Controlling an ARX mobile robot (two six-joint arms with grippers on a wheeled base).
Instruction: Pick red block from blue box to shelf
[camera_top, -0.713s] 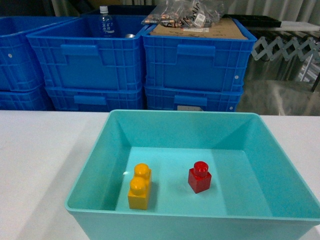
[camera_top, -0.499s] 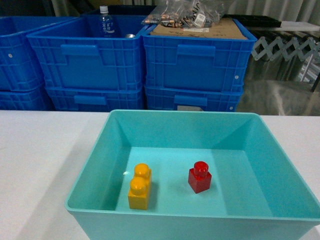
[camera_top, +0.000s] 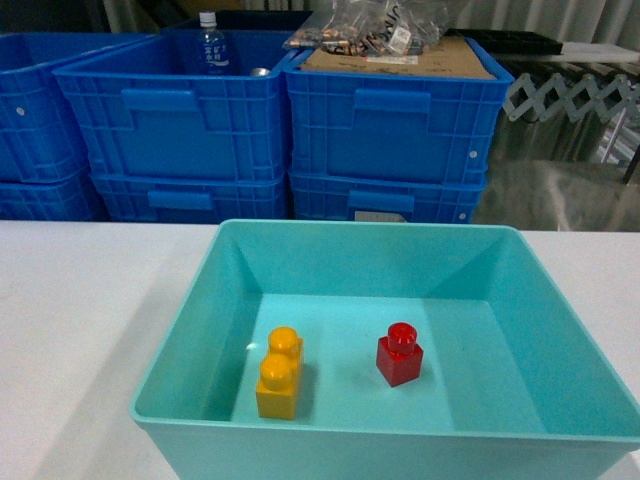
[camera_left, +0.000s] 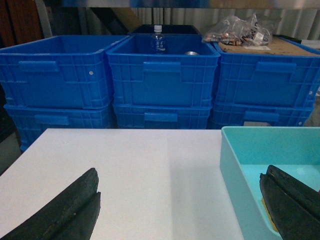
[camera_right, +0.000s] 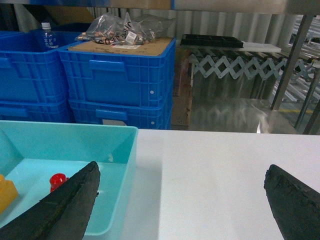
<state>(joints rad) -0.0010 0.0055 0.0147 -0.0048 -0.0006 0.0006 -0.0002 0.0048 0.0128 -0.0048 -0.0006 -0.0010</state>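
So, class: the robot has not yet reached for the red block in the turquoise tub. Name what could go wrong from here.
1. The red block lies deep in the blue box; a wide-open right gripper could strike the sloping walls on the way down.
2. The yellow brick sits in the box with it, so a sloppy approach might nudge or grab that one.
3. The block is small, with a round stud; an off-centre pinch may let it slip.

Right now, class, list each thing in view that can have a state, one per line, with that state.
red block: upright, stud up, on the blue box floor
blue box: open-topped, on the table
yellow brick: upright, apart from the red block
water bottle: upright in a crate, capped
left gripper: open, empty
right gripper: open, empty
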